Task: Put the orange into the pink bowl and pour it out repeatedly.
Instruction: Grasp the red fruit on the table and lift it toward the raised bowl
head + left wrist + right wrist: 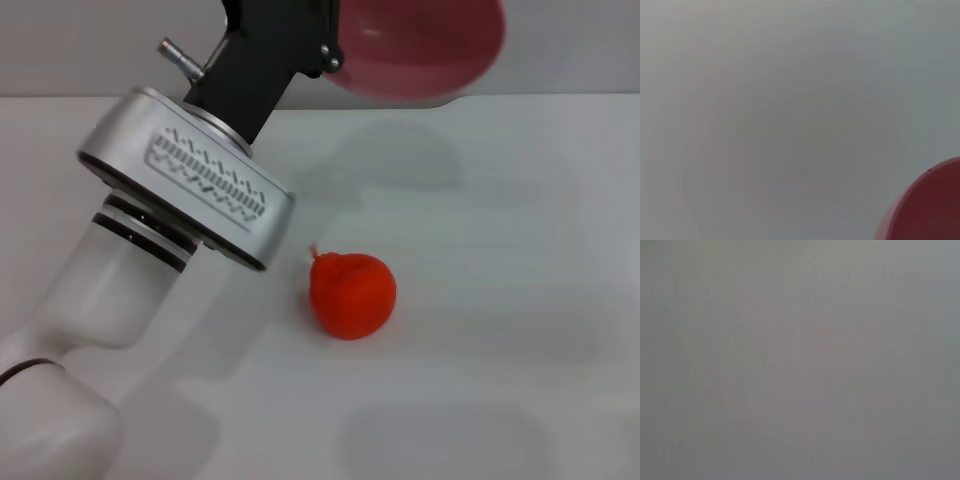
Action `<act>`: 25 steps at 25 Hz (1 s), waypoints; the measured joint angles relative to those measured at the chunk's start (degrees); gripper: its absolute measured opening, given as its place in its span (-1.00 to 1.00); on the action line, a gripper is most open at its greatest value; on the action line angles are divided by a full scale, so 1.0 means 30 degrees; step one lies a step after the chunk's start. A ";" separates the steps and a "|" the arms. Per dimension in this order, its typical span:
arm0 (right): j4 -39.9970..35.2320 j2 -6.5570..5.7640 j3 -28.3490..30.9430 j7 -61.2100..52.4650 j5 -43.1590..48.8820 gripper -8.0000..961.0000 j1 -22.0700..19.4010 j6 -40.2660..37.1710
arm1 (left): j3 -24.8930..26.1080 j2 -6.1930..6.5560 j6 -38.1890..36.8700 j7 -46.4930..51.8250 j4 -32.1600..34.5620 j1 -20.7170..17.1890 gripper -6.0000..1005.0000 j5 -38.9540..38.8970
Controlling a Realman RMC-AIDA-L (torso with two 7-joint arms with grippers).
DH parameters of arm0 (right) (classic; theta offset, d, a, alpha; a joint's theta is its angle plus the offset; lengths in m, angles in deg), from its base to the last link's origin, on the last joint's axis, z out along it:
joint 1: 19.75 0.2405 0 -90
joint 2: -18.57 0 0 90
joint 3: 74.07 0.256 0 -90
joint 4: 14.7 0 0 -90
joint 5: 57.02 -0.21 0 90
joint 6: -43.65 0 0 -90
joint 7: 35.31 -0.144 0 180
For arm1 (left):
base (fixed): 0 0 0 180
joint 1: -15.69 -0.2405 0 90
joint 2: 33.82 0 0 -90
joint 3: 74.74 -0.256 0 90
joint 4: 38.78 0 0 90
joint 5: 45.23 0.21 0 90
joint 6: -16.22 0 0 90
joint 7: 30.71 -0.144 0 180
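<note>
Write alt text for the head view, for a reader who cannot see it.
The left arm reaches in from the lower left and its hand holds the pink bowl raised at the top of the view, above the white table. The orange sits alone on the table below, outside the bowl. The right arm is not in view.

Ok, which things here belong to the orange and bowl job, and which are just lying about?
Part of the job:
- orange, lying on the table
- pink bowl, held up off the table at the left arm's claw

Just lying about:
- nothing besides the white table itself; the right arm is out of sight
</note>
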 joint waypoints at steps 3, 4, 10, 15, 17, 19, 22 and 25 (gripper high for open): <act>-0.0005 -0.0005 0.0000 -0.0003 0.0000 0.13 0.0017 -0.0013 | 0.0071 0.0102 -0.0468 0.1897 -0.0067 0.0078 -0.90 0.0392; -0.0006 -0.0008 0.0000 -0.0011 0.0001 0.13 0.0026 -0.0018 | 0.0101 0.0135 -0.0699 0.2227 -0.0034 0.0092 -0.90 0.0523; 0.0241 -0.0043 0.0001 -0.0195 0.0002 0.13 0.0219 -0.0024 | 0.0243 0.0681 -0.4077 0.4336 0.0623 0.0743 -0.90 0.1880; 0.0269 -0.0073 0.0001 -0.0209 0.0045 0.13 0.0230 -0.0024 | 0.1170 0.0726 -0.9105 0.4771 0.1401 0.1699 -0.90 0.2415; 0.0284 -0.0075 0.0002 -0.0290 0.0095 0.13 0.0229 -0.0025 | 0.2173 0.0519 -1.1205 0.4701 0.1749 0.1952 -0.90 0.2435; 0.0486 -0.0058 0.0002 -0.0463 0.0132 0.13 0.0237 -0.0022 | 0.3383 0.0255 -1.2819 0.4681 0.2080 0.2081 -0.90 0.2437; 0.0631 -0.0055 0.0002 -0.0471 0.0136 0.13 0.0270 -0.0021 | 0.5778 -0.0062 -1.6299 0.4728 0.2738 0.2500 -0.90 0.2286; 0.0824 -0.0050 0.0002 -0.0472 0.0135 0.13 0.0337 -0.0019 | 0.8208 -0.0112 -2.0180 0.5013 0.3005 0.3464 -0.90 0.1727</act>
